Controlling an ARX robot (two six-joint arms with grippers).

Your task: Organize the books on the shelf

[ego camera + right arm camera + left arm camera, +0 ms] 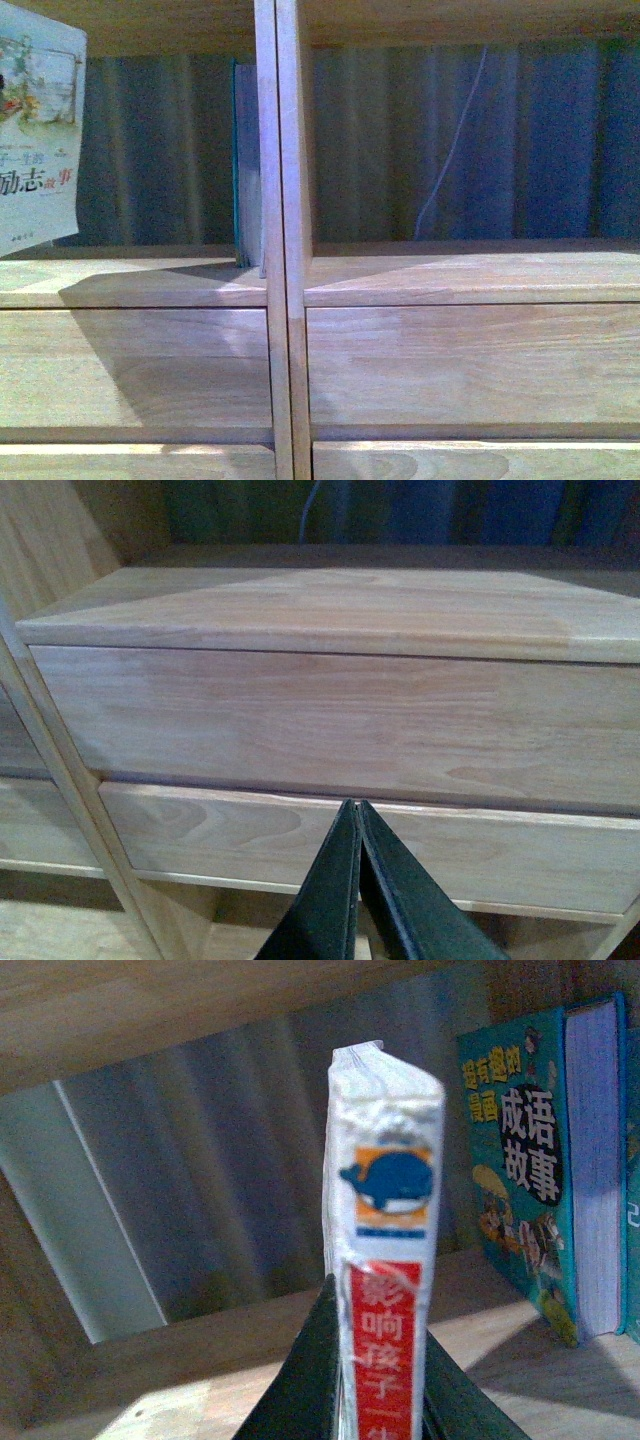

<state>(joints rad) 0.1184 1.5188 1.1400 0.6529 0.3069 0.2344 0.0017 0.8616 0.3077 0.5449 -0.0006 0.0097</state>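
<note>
The pale blue-white paperback (38, 140) hangs upright at the far left of the front view, in front of the left open compartment of the light-wood shelf (281, 200). In the left wrist view my left gripper (378, 1295) is shut on its red-banded spine (385, 1260), a whale logo above. The slim teal-edged book (243, 160) stands upright against the shelf's middle divider; in the left wrist view it shows its teal cover (540, 1160), off to one side of the held book. My right gripper (358, 805) is shut and empty, facing the drawer fronts (330, 715).
Behind the open compartments hangs a blue-grey pleated curtain (480, 140) with a thin white cable (455, 150). Plain drawer fronts (470, 360) lie below the compartment floors. Another teal book edge (633, 1160) shows beside the teal-covered one.
</note>
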